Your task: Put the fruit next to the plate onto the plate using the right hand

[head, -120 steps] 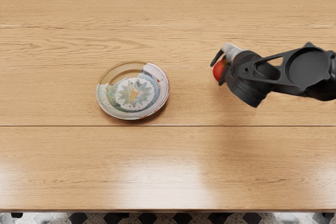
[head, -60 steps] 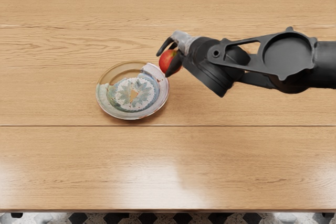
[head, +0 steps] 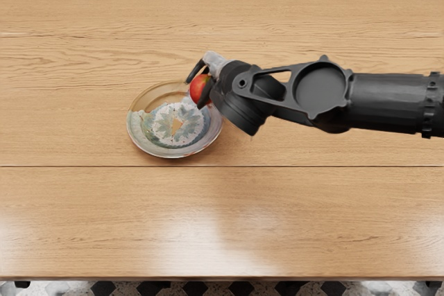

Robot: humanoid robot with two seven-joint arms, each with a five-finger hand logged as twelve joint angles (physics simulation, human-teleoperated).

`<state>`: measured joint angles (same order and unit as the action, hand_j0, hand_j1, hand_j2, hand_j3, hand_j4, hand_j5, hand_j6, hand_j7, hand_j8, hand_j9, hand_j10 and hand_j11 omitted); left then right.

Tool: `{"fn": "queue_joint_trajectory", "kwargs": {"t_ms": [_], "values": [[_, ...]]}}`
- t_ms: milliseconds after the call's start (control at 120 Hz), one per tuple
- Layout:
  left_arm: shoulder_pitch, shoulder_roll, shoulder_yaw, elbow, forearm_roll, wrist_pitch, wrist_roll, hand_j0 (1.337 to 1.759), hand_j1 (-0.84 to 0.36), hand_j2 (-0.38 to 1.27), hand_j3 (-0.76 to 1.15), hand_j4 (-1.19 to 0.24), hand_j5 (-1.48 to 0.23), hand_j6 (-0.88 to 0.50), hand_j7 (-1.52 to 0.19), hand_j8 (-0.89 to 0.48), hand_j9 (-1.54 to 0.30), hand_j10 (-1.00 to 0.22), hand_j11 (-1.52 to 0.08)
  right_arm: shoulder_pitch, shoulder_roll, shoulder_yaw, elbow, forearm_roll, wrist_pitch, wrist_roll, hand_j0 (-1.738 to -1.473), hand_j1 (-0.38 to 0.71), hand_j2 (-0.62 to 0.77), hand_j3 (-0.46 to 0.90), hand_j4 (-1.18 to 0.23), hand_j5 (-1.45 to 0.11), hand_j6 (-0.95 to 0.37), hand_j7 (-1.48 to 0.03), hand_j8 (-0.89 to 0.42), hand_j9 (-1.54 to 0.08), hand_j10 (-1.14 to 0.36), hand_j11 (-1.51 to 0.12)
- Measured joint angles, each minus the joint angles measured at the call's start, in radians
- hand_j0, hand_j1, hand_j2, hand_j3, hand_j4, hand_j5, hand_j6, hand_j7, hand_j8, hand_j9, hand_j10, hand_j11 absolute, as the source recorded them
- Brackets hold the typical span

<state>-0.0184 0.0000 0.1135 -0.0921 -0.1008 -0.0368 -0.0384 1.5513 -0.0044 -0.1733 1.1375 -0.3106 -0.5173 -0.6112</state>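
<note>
Your right hand: fingers wrapped round fruit | location: above plate rim, 1 o'clock | reason, judged: held high to clear rim before release

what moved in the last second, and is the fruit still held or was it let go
The right hand, shut on the red fruit, carried it leftward across the table, from far right of the plate to above the plate's upper right rim. The fruit is still gripped, not released. The plate stayed where it was.
</note>
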Motion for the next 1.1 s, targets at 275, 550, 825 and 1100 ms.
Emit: {"fn": "queue_joint_trajectory", "kwargs": {"t_ms": [275,550,825,1100], "values": [[0.0,0.0,0.0,0.0,0.0,0.0,0.0,1.658,0.07,0.05,0.0,-0.23,-0.3,-0.23,-0.3,-0.23,-0.3,-0.23,-0.3,-0.029,0.004,0.023,-0.104,-0.008,0.144,0.0,-1.657,0.33,0.2,0.0,-0.62,-0.85,-0.39,-0.83,-0.36,-0.83,-0.53,-0.84],[0.0,0.0,0.0,0.0,0.0,0.0,0.0,1.658,0.07,0.05,0.0,-0.23,-0.3,-0.23,-0.3,-0.23,-0.3,-0.23,-0.3,-0.026,0.004,0.087,-0.116,-0.009,0.257,0.0,-1.656,0.31,0.19,0.0,-0.62,-0.84,-0.41,-0.82,-0.38,-0.83,-0.54,-0.83],[0.0,0.0,0.0,0.0,0.0,0.0,0.0,1.658,0.07,0.05,0.0,-0.23,-0.3,-0.23,-0.3,-0.23,-0.3,-0.23,-0.3,-0.025,0.004,0.114,-0.115,-0.009,0.321,0.0,-1.657,0.32,0.19,0.0,-0.6,-0.81,-0.41,-0.8,-0.38,-0.8,-0.55,-0.81],[0.0,0.0,0.0,0.0,0.0,0.0,0.0,1.658,0.07,0.05,0.0,-0.23,-0.3,-0.23,-0.3,-0.23,-0.3,-0.23,-0.3,-0.025,0.004,0.122,-0.115,-0.01,0.34,0.0,-1.658,0.01,0.04,0.0,-0.31,-0.41,-0.26,-0.41,-0.25,-0.41,-0.3,-0.41]]}}
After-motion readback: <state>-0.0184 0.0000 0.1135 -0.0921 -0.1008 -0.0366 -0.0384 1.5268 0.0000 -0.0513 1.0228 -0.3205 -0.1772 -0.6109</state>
